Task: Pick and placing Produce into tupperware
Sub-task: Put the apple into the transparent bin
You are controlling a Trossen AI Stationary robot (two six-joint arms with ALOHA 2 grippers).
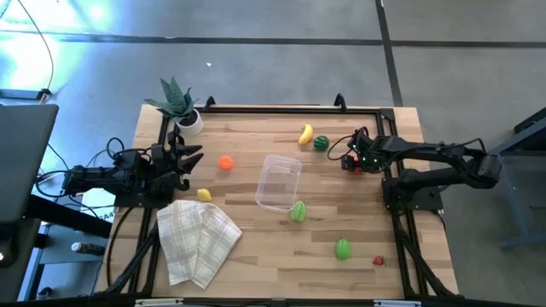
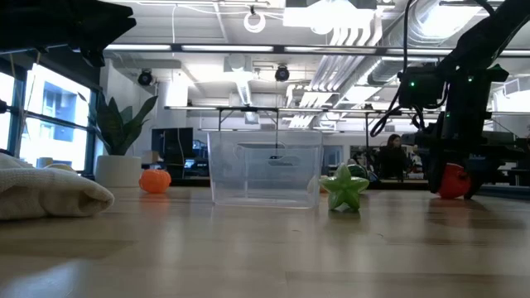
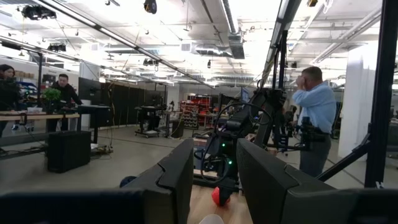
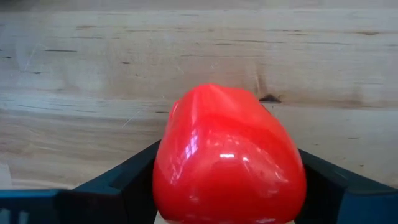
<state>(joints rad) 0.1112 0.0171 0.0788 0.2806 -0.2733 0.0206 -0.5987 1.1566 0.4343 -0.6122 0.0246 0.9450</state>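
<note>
My right gripper (image 1: 349,161) points down at the table's far right and is shut on a glossy red toy fruit (image 4: 227,155), which also shows in the low view (image 2: 452,180). The clear tupperware (image 1: 279,182) stands mid-table with nothing in it. Loose produce lies on the wood: a yellow banana (image 1: 305,134), a dark striped green piece (image 1: 321,143), an orange one (image 1: 225,162), a small yellow one (image 1: 204,194), a light green one (image 1: 297,211) by the tub, another green one (image 1: 342,248) and a small red one (image 1: 378,261). My left gripper (image 1: 186,164) waits open at the left, raised. My right gripper has the red fruit pinched between its two fingers (image 4: 118,183), one against each of the fruit's opposite sides (image 4: 163,168). The fingers come from above, pointing steeply down. In the low view the fruit sits at table level between the fingers.
A checked folded cloth (image 1: 196,239) lies at the near left and a potted plant (image 1: 179,107) stands at the far left corner. Bare wood lies between the red fruit and the tub. A black rail (image 1: 281,107) frames the table's edges.
</note>
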